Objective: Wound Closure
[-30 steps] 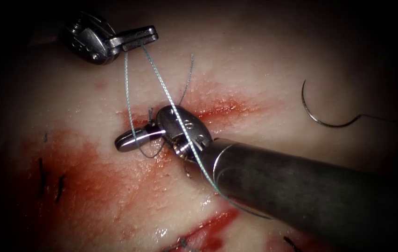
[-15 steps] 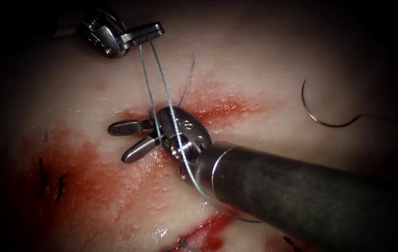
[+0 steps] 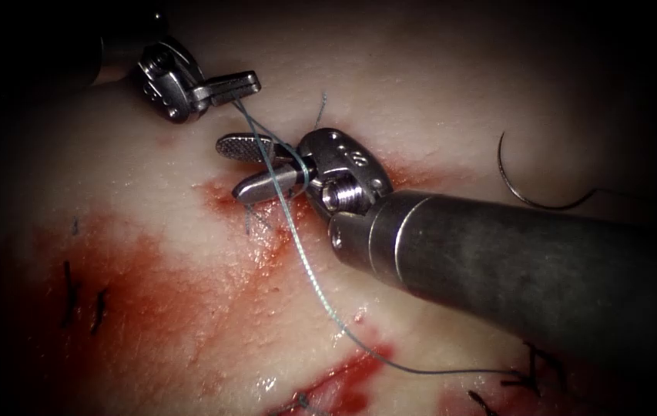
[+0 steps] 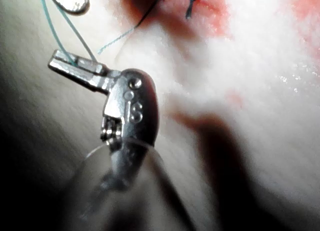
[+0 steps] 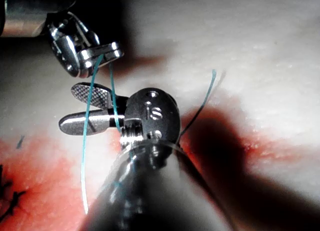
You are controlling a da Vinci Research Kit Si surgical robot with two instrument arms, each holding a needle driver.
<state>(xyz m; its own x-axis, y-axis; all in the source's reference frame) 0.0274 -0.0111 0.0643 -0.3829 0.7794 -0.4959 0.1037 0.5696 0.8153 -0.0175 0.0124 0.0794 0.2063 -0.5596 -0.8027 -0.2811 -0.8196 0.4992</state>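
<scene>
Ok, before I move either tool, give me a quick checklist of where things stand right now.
1. Left tool shut on the thread: ok.
2. Right tool jaws open, holding nothing: ok.
3. Thread runs over the outside of the right tool's open jaws: ok, seen in the right wrist view too.
4. Needle lies free on the tissue, right of the cut, not in the tissue: ok.
5. Short thread end stands up beside the right tool: ok.
6. Whether a loop sits round the right tool: yes.
</scene>
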